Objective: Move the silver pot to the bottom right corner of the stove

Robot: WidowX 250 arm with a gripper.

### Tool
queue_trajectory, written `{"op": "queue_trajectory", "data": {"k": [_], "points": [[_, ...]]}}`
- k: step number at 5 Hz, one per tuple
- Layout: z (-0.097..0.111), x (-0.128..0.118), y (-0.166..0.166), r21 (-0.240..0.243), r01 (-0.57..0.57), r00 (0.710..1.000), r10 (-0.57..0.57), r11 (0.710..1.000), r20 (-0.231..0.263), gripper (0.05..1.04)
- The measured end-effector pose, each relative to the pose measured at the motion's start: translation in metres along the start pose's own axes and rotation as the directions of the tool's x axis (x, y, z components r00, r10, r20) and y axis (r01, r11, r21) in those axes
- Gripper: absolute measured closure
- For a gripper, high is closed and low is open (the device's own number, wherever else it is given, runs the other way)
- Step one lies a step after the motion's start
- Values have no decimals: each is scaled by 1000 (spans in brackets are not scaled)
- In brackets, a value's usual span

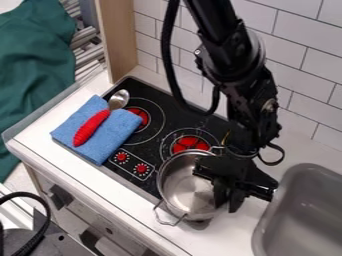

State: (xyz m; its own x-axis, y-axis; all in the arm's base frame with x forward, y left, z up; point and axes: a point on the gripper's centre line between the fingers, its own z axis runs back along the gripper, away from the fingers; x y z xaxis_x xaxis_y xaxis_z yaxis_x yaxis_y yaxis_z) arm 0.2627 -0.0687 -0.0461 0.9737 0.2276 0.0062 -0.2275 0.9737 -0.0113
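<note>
- My pincer (227,201) hangs at the right side of the silver pot (187,187), close by its rim, below and right of the centre of the frame; it is nearly closed, but I cannot tell whether it is grasping that rim.
- My black arm (234,55) comes in from the top edge, right of centre, with a black cable (167,55) looping down on its left.
- The silver pot is in the lower middle of the frame, at the near right part of the black stove (184,121). One loop handle points to the lower left; the other is at the upper right of the rim, near my arm.
- A red-centred burner (190,144) shows just beyond the pot, and another (138,116) lies up and to the left.
- Two red knobs (131,164) sit left of the pot.
- A folded blue cloth (127,135) lies over the stove's left part, left of centre in the frame, and a red-handled spoon (92,128) rests on it, its metal bowl towards the top.
- The white tabletop (110,187) runs down to the lower middle, with a grey sink (307,210) at the lower right.
</note>
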Motion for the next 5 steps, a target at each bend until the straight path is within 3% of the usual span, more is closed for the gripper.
{"op": "queue_trajectory", "data": {"k": [1, 2, 3, 4, 5], "points": [[7, 4, 1, 30, 21, 1000, -21, 999, 3, 582], [33, 11, -9, 25, 27, 999, -27, 999, 22, 265], [57, 10, -13, 14, -2, 1000, 2, 1000, 26, 69], [76, 5, -18, -42, -33, 999, 35, 999, 35, 74], [78, 2, -13, -65, -43, 998, 46, 997, 49, 77]]}}
